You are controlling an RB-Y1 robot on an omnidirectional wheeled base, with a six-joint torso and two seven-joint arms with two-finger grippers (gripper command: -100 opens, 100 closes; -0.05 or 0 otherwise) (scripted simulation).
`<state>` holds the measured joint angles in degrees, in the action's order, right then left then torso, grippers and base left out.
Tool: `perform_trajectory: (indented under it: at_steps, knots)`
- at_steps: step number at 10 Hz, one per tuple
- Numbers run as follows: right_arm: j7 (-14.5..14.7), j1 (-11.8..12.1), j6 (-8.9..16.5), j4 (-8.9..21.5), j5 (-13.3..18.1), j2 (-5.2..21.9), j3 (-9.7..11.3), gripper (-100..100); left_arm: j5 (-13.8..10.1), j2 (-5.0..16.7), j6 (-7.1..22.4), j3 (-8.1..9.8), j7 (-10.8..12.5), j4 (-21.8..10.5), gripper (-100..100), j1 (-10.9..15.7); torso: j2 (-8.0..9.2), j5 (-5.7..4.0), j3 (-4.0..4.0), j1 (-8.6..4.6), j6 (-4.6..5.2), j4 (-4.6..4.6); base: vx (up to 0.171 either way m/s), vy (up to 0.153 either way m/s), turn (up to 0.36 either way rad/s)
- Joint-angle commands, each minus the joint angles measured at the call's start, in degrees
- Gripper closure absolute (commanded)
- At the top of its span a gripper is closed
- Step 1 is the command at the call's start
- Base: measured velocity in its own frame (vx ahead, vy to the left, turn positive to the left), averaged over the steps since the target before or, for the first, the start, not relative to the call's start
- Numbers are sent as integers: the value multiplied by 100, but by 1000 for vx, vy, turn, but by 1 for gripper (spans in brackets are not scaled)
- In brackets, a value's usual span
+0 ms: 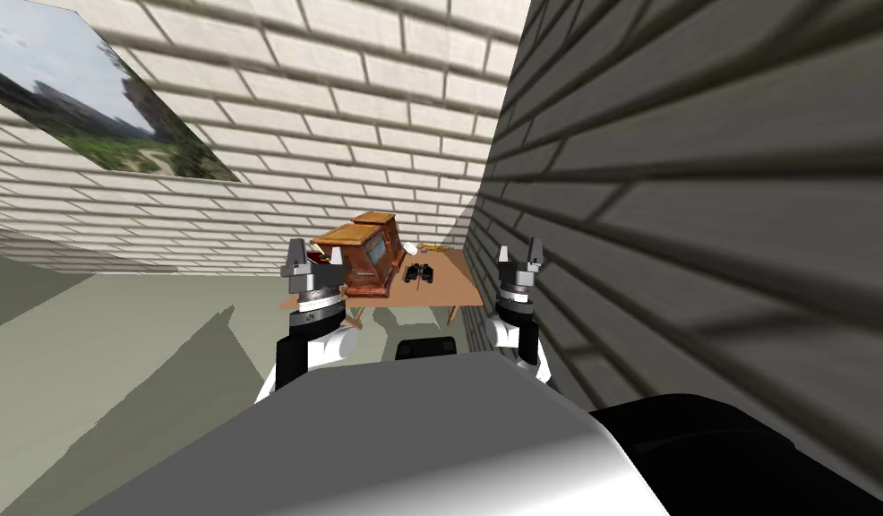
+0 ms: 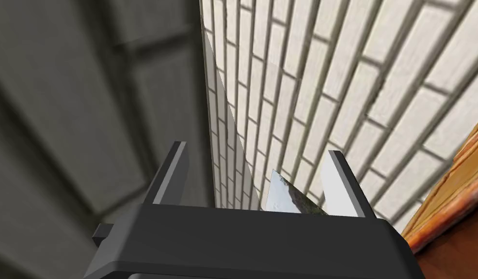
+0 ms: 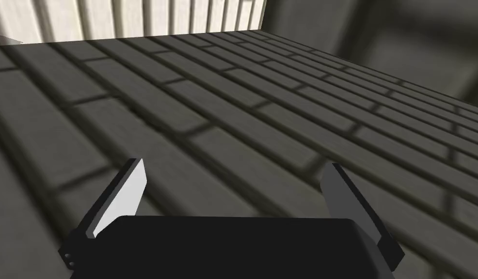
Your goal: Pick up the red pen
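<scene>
Head view: nearest, just above the robot's chest, two arms rise side by side. The left hand (image 1: pixel 299 253) points upward in front of the left end of a small wooden table (image 1: pixel 449 288). The right hand (image 1: pixel 518 252) is also raised, close to the dark brick wall (image 1: pixel 699 179) on the right and just off the table's right edge. The table stands in the corner where that wall meets a white brick wall (image 1: pixel 341 98).

A large wooden box (image 1: pixel 366 255) with a sloping lid sits on the table's left half. To its right lie black binoculars (image 1: pixel 419 273), with a thin reddish stick at their near side, which seems to be the red pen. Further back are a small white object (image 1: pixel 411 248) and some tiny yellowish bits (image 1: pixel 436 248), too small to identify. A thin red sliver lies at the table's left end. It is between the left hand and the box and partly hidden by the hand; it cannot be made out for certain. A landscape picture (image 1: pixel 90 107) hangs on the white wall to the left. The floor (image 1: pixel 117 358) is pale grey-green.

Left wrist view: the left hand's two fingers (image 2: pixel 171 174) stand wide apart with nothing between them. They point at the corner where the two brick walls meet. A corner of the wooden box shows off to one side, past one finger and not touching it. A sliver of the landscape picture shows between the fingers.

Right wrist view: the right hand's fingers (image 3: pixel 121 196) are likewise spread wide and hold nothing.
</scene>
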<state>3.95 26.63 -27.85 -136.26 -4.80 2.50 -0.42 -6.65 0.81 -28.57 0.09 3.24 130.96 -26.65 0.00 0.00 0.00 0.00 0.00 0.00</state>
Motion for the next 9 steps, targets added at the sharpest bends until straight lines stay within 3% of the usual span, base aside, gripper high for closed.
perform_trajectory:
  at_steps: [1, 4, 9]
  knots:
    - [0, 0, 0, 0, 0, 0, 0, 0, 123, 278, -65, 41, -24, -87, -100, -44, 0, 0, 0, 0, 0, 0, -2, 27, -198]
    - [0, -1, 0, 0, 0, 1, 0, 0, 432, 697, -213, 130, -103, -305, -100, -153, 6, 7, 3, 31, 2, 1, -14, 70, -246]
    - [0, -1, 0, 0, 0, 1, -1, 0, 1247, 1487, -565, 324, -401, -933, -100, -438, 4, 9, 2, 41, 2, 1, -20, 84, -360]
